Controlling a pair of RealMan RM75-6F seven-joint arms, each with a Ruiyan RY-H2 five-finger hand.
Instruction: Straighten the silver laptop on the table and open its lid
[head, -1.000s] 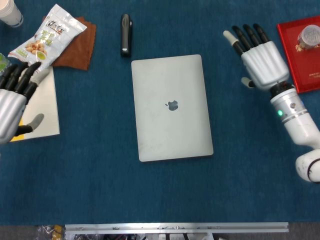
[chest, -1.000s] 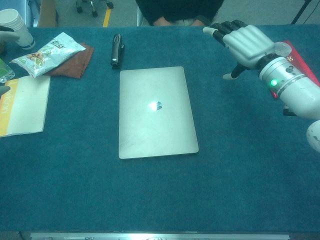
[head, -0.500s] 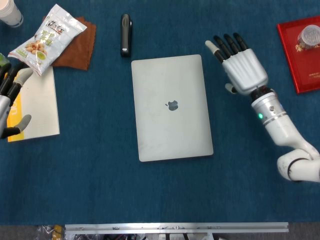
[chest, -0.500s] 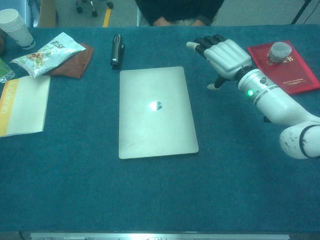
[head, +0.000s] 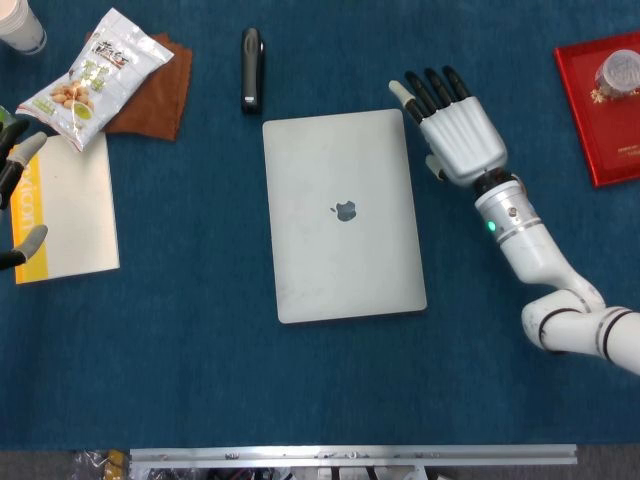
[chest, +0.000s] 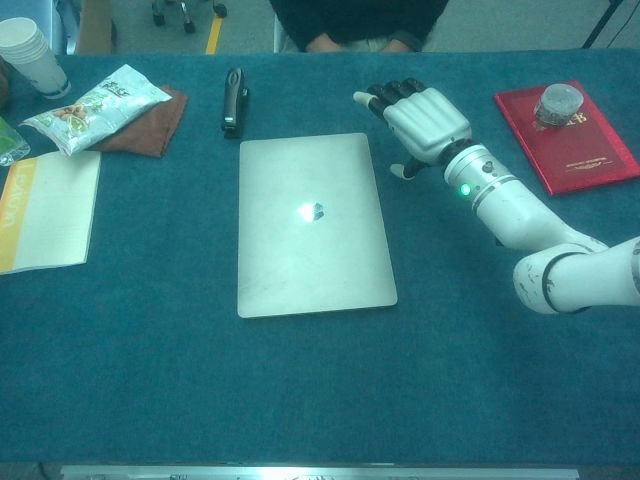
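A blue cloth-covered tabletop (head: 180, 380) fills both views, and at the centre of the frame lies the closed silver rectangular laptop (head: 343, 214), flat, lid down, its long sides running almost straight up the picture with a slight tilt. Right of the laptop's upper right corner, the right hand (head: 452, 128), white-backed with dark fingers (head: 432, 88), hovers palm down with its fingers released and spread, holding nothing; whether the fingertips touch the laptop's edge cannot be told. Its white arm (chest: 520, 215) runs down to the lower right. At the left edge lies a cream and yellow booklet (head: 68, 205), and just beside it only the tips of the left hand (head: 17, 200) show in the head view, apart and grasping nothing. At the right edge sits a red flat box (chest: 566, 135) with a small round jar (chest: 558, 102) on it. Upper left holds a brown cloth (head: 150, 88) under a snack packet (head: 96, 68), with white paper cups (chest: 27, 52) in the corner. Above the laptop lies a black stapler (head: 251, 68).
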